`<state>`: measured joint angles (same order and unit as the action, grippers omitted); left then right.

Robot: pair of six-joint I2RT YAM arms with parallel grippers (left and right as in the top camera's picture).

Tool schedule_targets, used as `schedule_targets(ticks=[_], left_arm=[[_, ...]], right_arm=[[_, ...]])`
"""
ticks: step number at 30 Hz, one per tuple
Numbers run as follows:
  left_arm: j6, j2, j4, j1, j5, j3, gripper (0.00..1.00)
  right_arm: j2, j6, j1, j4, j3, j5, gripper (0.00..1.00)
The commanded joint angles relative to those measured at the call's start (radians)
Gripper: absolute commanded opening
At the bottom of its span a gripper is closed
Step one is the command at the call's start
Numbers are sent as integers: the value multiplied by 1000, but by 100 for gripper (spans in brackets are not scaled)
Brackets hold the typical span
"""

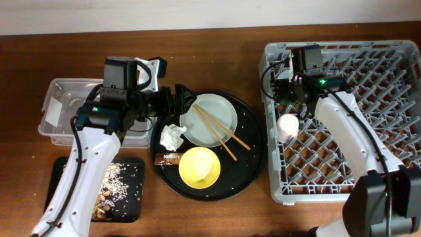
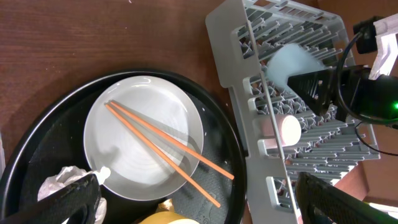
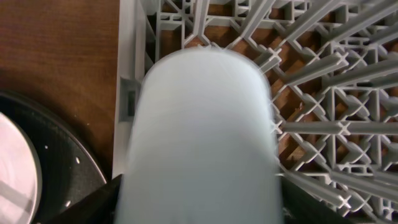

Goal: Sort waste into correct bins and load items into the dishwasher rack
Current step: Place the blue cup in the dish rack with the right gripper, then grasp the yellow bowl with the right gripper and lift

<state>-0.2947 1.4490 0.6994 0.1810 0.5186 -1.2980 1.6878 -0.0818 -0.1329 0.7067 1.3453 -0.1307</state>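
My right gripper (image 1: 289, 89) is opening and letting go of the small blue cup (image 3: 202, 137) over the near-left corner of the grey dishwasher rack (image 1: 395, 59). The cup also shows blurred in the left wrist view (image 2: 289, 62). The pink cup (image 1: 287, 125) lies in the rack. My left gripper (image 1: 176, 102) is open and empty above the round black tray's left side, near the white napkin (image 1: 172, 136). The grey-white plate (image 1: 214, 108) carries the chopsticks (image 1: 220, 131). The yellow bowl (image 1: 199, 166) and brown wrapper (image 1: 168, 159) lie in front.
The large round black tray (image 1: 253, 138) holds the plate, bowl, napkin and wrapper. The clear tub (image 1: 62, 108) stands at the left under my left arm. The flat black tray (image 1: 135, 197) in front of it holds food scraps (image 1: 108, 184).
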Motion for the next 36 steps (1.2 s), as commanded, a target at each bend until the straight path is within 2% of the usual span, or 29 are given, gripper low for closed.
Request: schedule_targets(ticks=[1,6,9,10,11,14,15,16,19,20,21,24,27,28,32,36], left_arm=[[9,-6,-2,-3,-4,1,99],[9,-6,-1,-3,-4,1,99],[9,-6,-1,-3,-4,2,99],[9,-6,-1,-3,-4,1,99],[9,-6,-1,-3,-4,1,99],[9,-6,-1,-3,-4,1,99],[9,-6,-2,-3,-4,1,99],[9,-6,-1,-3,-4,2,99],[9,-6,-1,-3,-4,1,99],[-48,-6,-33,-3,2,1,99],[-105,-6,-114,-3,0,1,99],[-105,-8,-266,-10,0,1,99],[-105,-23,-506,-80,-3,1,99],[-105,-23,-542,-92,-3,1,100],[-105,-23,-459,-92,-3,1,100],[-105,-23,-298,-92,-3,1,100]], right_arm=[[1,-5,-2,3,13,-15,79],[-14,-5,-3,7,24,-35,81],[-44,-5,-3,51,25,12,72],[-50,-5,-3,61,25,89,66],[-56,16,-3,94,25,303,62],[-56,136,-14,228,24,776,64],[-56,161,-29,285,24,846,64],[-56,161,-66,359,24,838,67],[-56,172,-141,418,24,834,68],[-56,172,-210,423,23,834,68],[-56,172,-257,422,23,833,68],[-56,161,-396,424,23,781,69],[-56,99,-523,389,0,747,70],[-56,99,-566,356,-14,747,70],[-51,57,-698,222,-33,698,70],[-18,-193,-853,162,-33,275,69]])
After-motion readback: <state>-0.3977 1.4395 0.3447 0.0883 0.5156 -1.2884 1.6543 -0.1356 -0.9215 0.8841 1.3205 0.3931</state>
